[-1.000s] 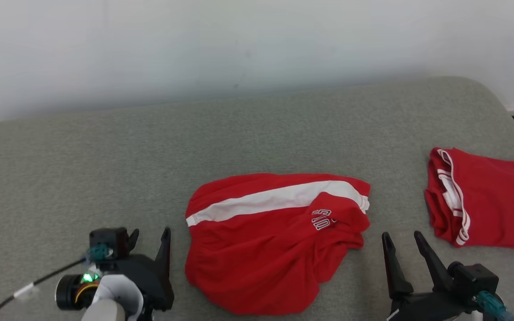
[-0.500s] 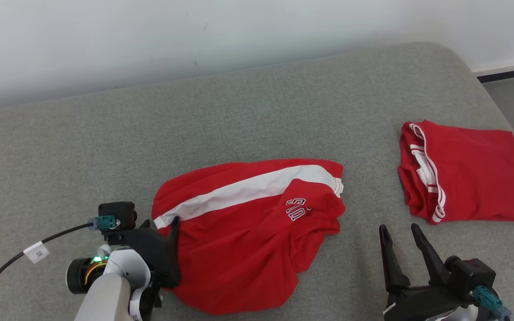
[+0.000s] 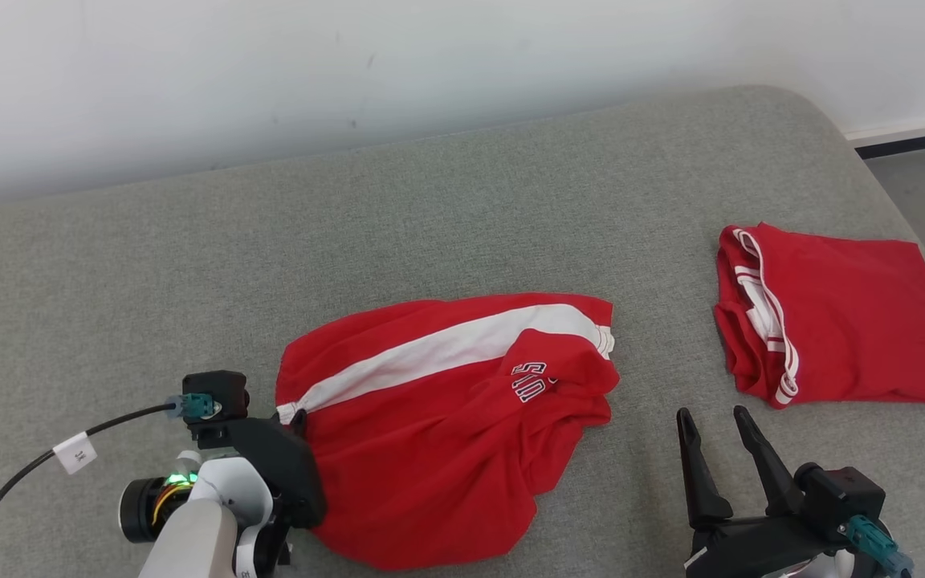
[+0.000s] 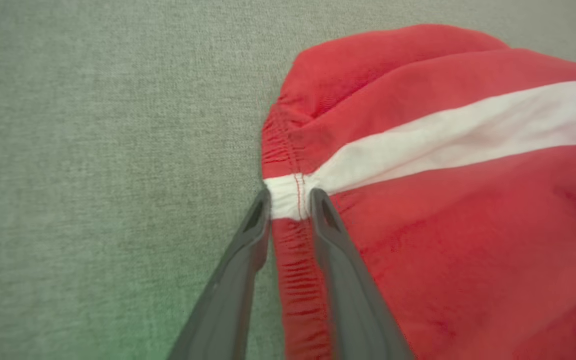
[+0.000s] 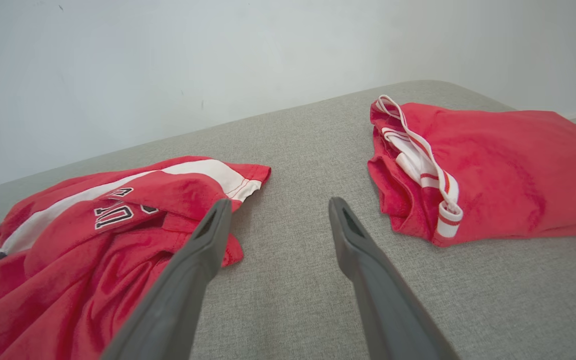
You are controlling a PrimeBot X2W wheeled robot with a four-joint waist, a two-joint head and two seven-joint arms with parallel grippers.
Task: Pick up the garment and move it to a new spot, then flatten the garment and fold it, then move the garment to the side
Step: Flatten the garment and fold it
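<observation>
**Operator:** So, which tool has it?

**Inspector:** Your left tool (image 4: 288,200) is pinched on the garment's (image 3: 446,425) waistband (image 4: 294,260), where the white stripe (image 4: 443,130) ends. The garment lies crumpled midway along the near edge of the grey padded surface (image 3: 430,217), and its long axis runs rightward from that grip.

**Operator:** And the right?

**Inspector:** Your right tool (image 3: 711,413) is empty with its fingers apart. It stands just off the garment's right end, short of the folded red garment (image 3: 840,321). Judged: lifting from the left lets the rest trail rightward.
</observation>
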